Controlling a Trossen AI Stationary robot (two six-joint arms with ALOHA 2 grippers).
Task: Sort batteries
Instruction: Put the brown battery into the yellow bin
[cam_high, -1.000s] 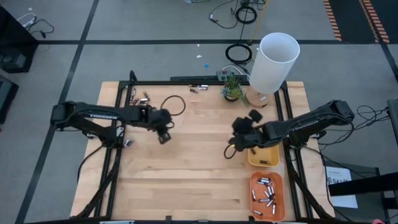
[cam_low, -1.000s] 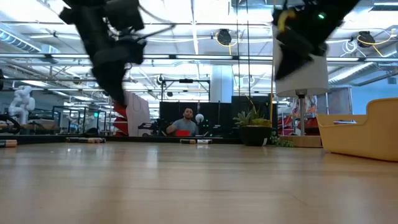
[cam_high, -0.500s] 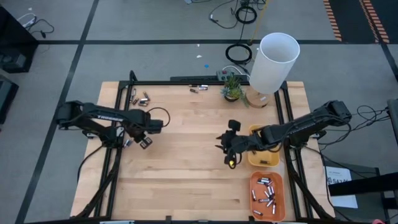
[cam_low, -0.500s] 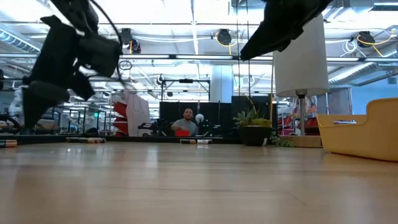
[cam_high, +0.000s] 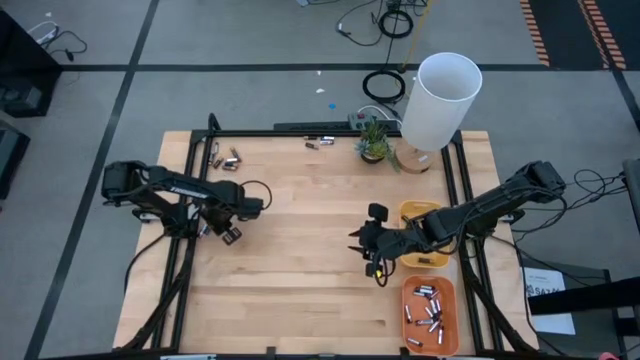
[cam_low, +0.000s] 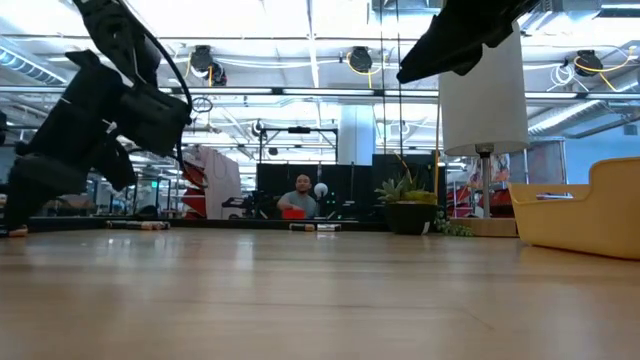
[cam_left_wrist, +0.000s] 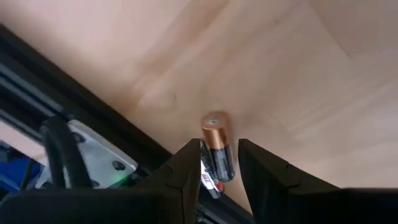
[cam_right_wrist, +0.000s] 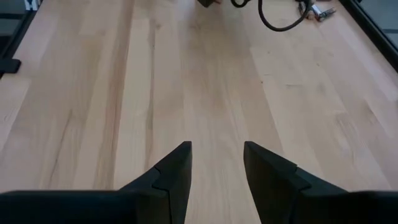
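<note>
Table (cam_high: 300, 250) under me, wood, wide. Lamp (cam_high: 440, 100) at far edge, plant (cam_high: 373, 140) beside it. Yellow tray (cam_high: 425, 258) at right side, orange tray (cam_high: 430, 310) nearer, full of batteries (cam_high: 428, 312). More cells (cam_high: 225, 158) loose at far left corner. My right gripper (cam_high: 375, 262) left of yellow tray, fingers (cam_right_wrist: 174, 168) parted, nothing between. My left gripper (cam_high: 228, 232) at left rail, low, fingers (cam_left_wrist: 186, 171) straddling copper-top battery (cam_left_wrist: 217, 146) lying on wood; gripped or not, can't tell.
</note>
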